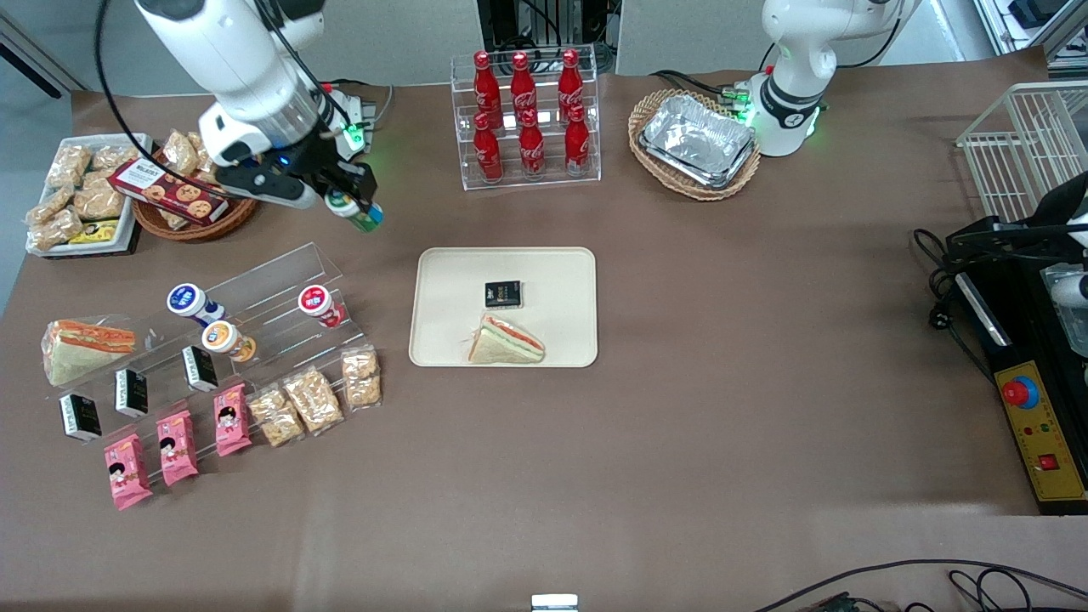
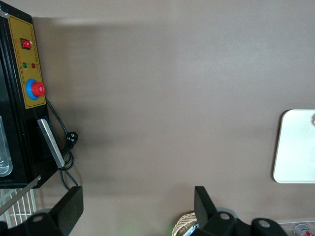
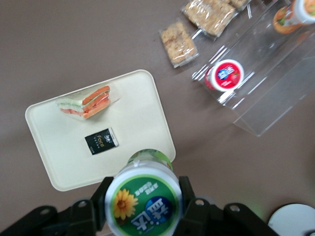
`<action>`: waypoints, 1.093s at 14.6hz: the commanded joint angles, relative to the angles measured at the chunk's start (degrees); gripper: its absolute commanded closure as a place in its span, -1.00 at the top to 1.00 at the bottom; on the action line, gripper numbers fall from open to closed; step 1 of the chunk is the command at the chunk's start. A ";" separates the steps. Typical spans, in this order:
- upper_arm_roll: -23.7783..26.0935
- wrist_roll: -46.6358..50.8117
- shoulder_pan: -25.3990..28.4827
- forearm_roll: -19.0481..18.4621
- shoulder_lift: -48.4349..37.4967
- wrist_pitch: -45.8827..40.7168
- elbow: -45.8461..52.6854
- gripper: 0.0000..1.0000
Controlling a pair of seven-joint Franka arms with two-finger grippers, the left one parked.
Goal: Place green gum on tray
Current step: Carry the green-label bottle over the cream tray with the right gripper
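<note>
My right gripper [image 1: 353, 208] hangs in the air, shut on the green gum [image 1: 357, 212], a small green bottle with a white lid. In the right wrist view the lid's green flower label faces the camera and the black fingers [image 3: 186, 196] press both sides of the green gum [image 3: 144, 199]. The beige tray [image 1: 442, 280] lies on the table nearer the front camera and toward the parked arm's end. In the right wrist view the tray [image 3: 142, 123] lies below the held bottle, with only its corner close under it. A black packet [image 1: 502, 294] and a sandwich [image 1: 506, 342] rest on the tray.
A clear stand [image 1: 280, 280] below the gripper holds red-lidded [image 1: 317, 303], blue-lidded [image 1: 189, 301] and orange-lidded [image 1: 223, 338] bottles. Snack packs [image 1: 314, 399] lie in front of it. A cola rack [image 1: 527, 119], a foil-tray basket [image 1: 695, 143] and a biscuit basket [image 1: 183, 204] stand farther back.
</note>
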 commanded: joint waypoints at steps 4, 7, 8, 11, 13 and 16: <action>4.11 5.70 1.38 1.46 5.99 20.05 -12.01 -0.14; 5.42 6.05 1.55 1.46 10.13 29.80 -16.75 -0.14; 6.21 6.14 1.56 1.46 11.62 32.62 -17.99 -0.13; 7.36 6.23 1.82 1.46 13.92 35.10 -19.93 -0.13; 8.33 6.32 1.82 1.46 14.44 36.68 -21.60 -0.12; 10.17 8.68 1.91 1.46 16.37 38.53 -22.40 -0.12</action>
